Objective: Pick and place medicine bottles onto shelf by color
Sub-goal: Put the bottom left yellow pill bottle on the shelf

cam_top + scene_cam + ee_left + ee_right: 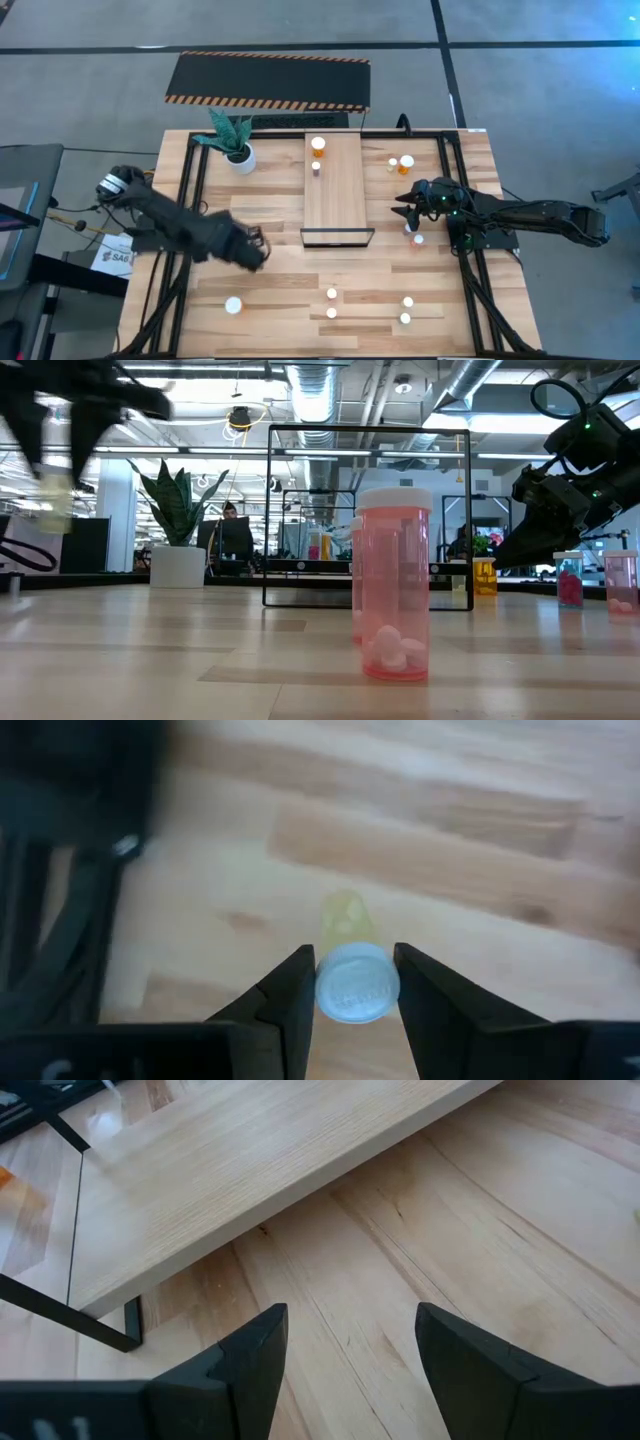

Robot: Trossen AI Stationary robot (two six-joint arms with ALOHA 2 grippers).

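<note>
Wood shelf (338,190): 2 bottles (318,146) (left claw (352,985) holds 1).

Open-plan office: exposed ceiling ducts (300,380), desks, a seated person (231,520).

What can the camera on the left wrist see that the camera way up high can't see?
Only the left wrist view shows the pale yellow bottle with its white cap, held between the left gripper fingers above the bare tabletop.

Only the high view shows the whole scene: the shelf with two bottles at its far end, the potted plant, the black mat, loose bottles on the tabletop, and the right gripper waiting open right of the shelf.

Both show the left gripper and the wooden tabletop; from above, the arm hides what it carries.
</note>
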